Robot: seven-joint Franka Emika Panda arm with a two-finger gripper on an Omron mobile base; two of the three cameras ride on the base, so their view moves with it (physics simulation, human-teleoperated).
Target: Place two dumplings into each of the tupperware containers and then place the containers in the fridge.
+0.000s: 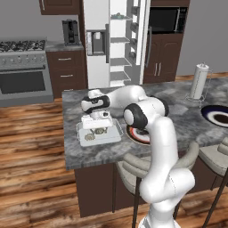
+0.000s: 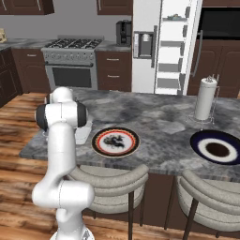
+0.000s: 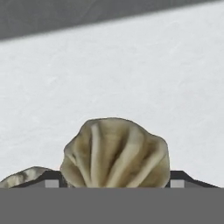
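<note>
Glossy white rounded arm [image 1: 162, 147], black joint bands, white pincer [image 1: 99, 129] housing.

Dumpling [image 3: 116, 153] – matt, pleated dough; tub floor [image 3: 131, 74] – matt white plastic.

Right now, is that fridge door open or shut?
Open: the fridge shows its white shelves, its door swung aside, seen in both base views.
</note>
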